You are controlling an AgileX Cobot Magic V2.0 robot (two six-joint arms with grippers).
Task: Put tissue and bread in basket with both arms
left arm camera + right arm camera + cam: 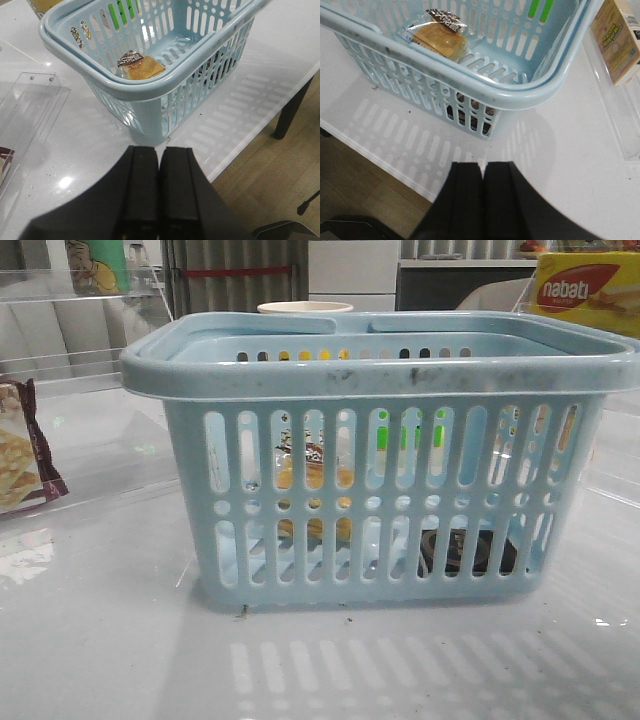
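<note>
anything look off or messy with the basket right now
Nothing is spilled or tipped. The basket stands upright on the table, with the bread and the tissue inside. Its rim only shows dark scuff marks. Both tools, left and right, are shut and empty.

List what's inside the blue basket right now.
Inside the basket: the bread packet leaning against a slotted wall, and the tissue, a dark pack low on the floor, seen only through the slots. The near wall and rim hide most of the tissue.
</note>
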